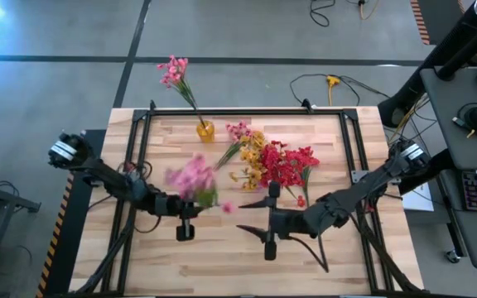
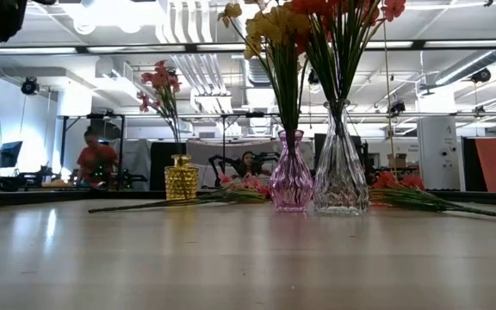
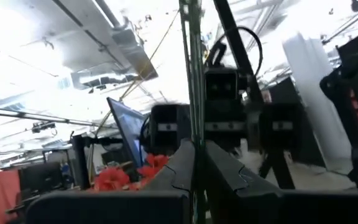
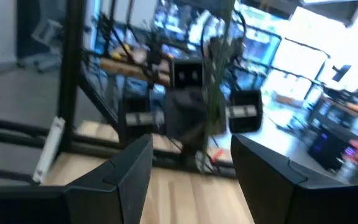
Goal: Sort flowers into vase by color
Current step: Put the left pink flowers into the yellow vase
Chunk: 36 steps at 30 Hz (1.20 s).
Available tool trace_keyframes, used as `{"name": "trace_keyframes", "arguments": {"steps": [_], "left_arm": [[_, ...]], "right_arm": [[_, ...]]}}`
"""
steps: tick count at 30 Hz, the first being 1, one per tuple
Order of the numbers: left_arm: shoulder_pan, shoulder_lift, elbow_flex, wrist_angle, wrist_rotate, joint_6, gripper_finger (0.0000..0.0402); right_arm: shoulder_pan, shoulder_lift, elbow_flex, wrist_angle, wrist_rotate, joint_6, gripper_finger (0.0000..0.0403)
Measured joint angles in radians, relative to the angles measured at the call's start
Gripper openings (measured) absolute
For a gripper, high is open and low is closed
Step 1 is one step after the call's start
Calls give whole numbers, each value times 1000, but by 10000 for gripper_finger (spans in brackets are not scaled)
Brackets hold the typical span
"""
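Observation:
My left gripper [image 1: 201, 204] sits left of the table's middle, shut on a pink flower spray [image 1: 191, 177] whose green stem [image 3: 194, 93] stands up between its fingers. My right gripper [image 1: 261, 220] faces it from the right, open and holding nothing [image 4: 194, 177]. At the far edge a yellow vase [image 1: 205, 130] holds one pink spray [image 1: 174, 71]. The low view shows a pink vase [image 2: 291, 184] with yellow flowers [image 2: 269, 26] and a clear vase [image 2: 340, 182] with red flowers [image 2: 343, 10]. More pink sprays [image 2: 231, 195] lie flat on the table. My left gripper pinches the pink spray's thin green stem [image 3: 195, 134] between its two fingers [image 3: 179, 171]. The fingers come level from the table's left and lie across the stem. The stem stands roughly upright, blossoms above the gripper, lifted clear of the table.
The pink and clear vases stand close together at the table's centre [image 1: 276, 165], just beyond both grippers. Loose stems [image 2: 420, 201] lie beside the clear vase. A black frame [image 1: 247, 112] borders the table. Bare wood [image 1: 222, 265] stretches along the near side. A person [image 2: 96, 159] sits in the room behind.

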Motion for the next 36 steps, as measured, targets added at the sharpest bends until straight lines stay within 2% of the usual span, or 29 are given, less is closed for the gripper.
{"name": "trace_keyframes", "arguments": {"steps": [4,8,13,20,24,28,32,36], "left_arm": [[0,68,40,-3,0,14,2],[0,132,99,4,1,32,2],[2,191,158,4,-6,37,2],[6,261,216,2,-86,47,2],[8,287,238,0,-87,48,2],[8,290,239,1,-87,48,2],[8,284,224,7,-87,37,15],[7,283,221,9,-108,35,49]], "right_arm": [[-19,0,-8,64,-86,-10,210],[-41,0,-2,65,-103,-7,210],[-62,0,-2,64,-172,14,210],[-62,0,-2,65,-180,14,210],[-62,0,-2,64,-180,7,205],[-62,0,-2,64,-180,2,169],[-62,0,-2,64,-179,-7,101],[-62,0,-2,63,-179,-29,33]]}}
